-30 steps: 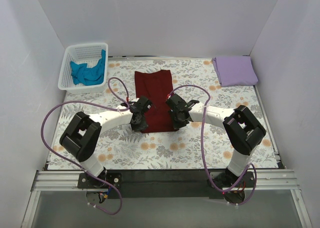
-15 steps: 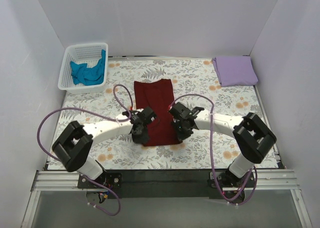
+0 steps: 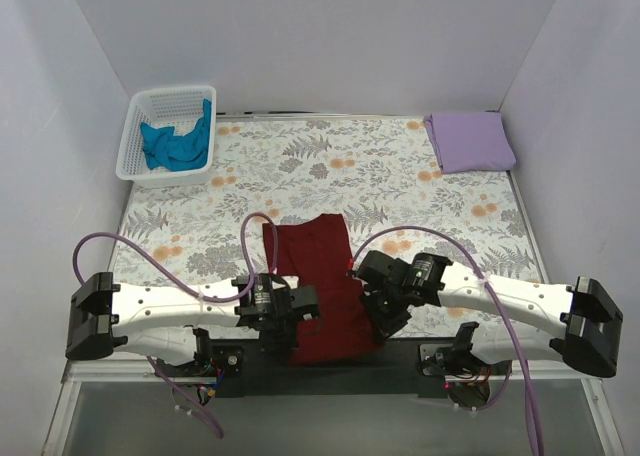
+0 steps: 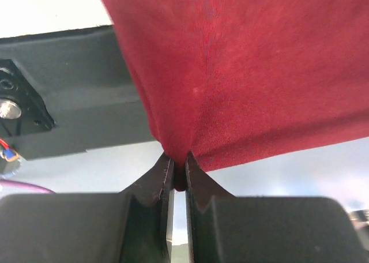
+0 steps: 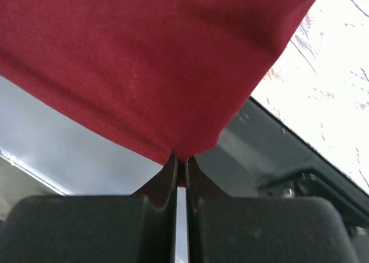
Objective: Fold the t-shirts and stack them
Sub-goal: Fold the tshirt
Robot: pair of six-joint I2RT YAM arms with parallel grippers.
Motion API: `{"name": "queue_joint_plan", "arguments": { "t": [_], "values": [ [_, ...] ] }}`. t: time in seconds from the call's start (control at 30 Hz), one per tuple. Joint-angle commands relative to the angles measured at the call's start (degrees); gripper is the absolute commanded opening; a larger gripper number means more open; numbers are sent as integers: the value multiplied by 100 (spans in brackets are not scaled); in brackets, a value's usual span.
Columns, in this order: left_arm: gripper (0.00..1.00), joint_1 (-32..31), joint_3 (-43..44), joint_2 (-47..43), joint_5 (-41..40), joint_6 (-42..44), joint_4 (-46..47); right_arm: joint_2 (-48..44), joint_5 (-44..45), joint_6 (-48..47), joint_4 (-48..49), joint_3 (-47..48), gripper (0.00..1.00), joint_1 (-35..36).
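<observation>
Top view: maroon t-shirt lay at the worktop's near edge, long axis running away from the bases.
Left wrist: we noted left jaws clamped on its near-left corner, cloth ahead.
Right wrist: right jaws pinched the near-right corner likewise.

Three t-shirts are showing: one maroon t-shirt, one lavender t-shirt, one teal t-shirt. One white basket and one floral cloth are also showing. Two hands are appearing: one left hand, one right hand.
</observation>
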Motion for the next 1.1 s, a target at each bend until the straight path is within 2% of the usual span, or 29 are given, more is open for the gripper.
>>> {"name": "queue_joint_plan", "arguments": {
  "t": [0.0, 0.1, 0.27, 0.5, 0.8, 0.93, 1.07],
  "values": [
    [0, 405, 669, -170, -185, -468, -818, 121, 448, -217, -1230, 741, 1, -168],
    [0, 968, 1005, -249, -264, 33, -862, 411, 730, -542, -1783, 1628, 1, -334],
    [0, 1960, 1409, -329, -133, 858, -801, 788, 713, -1131, -2057, 2527, 1, -853],
    [0, 2849, 1735, -355, -63, 1456, -582, 1369, 450, -1791, -2225, 3722, 1, -1661],
    [0, 4044, 1560, -329, 421, 2029, 59, 2555, 38, -2476, -2313, 5339, 1, -2356],
    [0, 4782, 1349, -250, 605, 2275, 429, 3292, -165, -2766, -2322, 6034, 1, -2568],
    [0, 5240, 1165, -57, 684, 2494, 807, 3961, -218, -3004, -2313, 6571, 1, -2752]
  ]
}}
